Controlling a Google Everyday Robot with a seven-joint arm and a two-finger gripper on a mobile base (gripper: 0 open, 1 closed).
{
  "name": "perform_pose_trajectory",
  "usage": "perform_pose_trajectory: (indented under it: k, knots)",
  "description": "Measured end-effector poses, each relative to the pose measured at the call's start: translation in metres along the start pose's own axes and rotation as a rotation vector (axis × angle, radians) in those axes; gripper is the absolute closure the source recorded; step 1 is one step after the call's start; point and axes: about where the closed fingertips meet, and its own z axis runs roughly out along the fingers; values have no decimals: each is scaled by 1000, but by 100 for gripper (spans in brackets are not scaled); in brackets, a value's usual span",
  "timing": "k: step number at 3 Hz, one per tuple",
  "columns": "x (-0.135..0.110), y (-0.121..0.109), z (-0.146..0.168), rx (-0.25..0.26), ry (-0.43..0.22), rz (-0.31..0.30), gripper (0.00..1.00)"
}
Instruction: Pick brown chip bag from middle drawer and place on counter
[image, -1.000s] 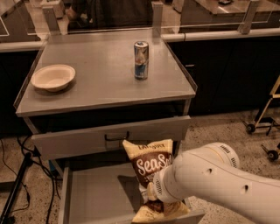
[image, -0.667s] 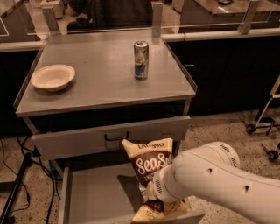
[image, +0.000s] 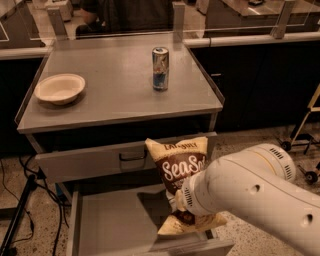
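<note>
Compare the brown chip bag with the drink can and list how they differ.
The brown chip bag is crinkly, brown and pale yellow; the drink can is smooth and silver-blue. The bag hangs tilted above the middle drawer, with the gripper at its lower half; the can stands upright on the counter. Both bear printed labels.

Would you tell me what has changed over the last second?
The gripper, mostly hidden behind the arm's wrist, holds the brown chip bag low down and has lifted it up and slightly right, higher above the middle drawer. Nothing was let go. The can and bowl on the counter stayed put, and the drawer stayed open.
</note>
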Motion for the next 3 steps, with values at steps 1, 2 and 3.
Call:
perform_pose_trajectory:
  k: [1, 2, 3]
  knots:
    - [-23, 6, -29, 45, -58, -34, 100]
    - [-26, 6, -32, 50, -64, -38, 100]
    - [-31, -5, -30, 40, -63, -19, 100]
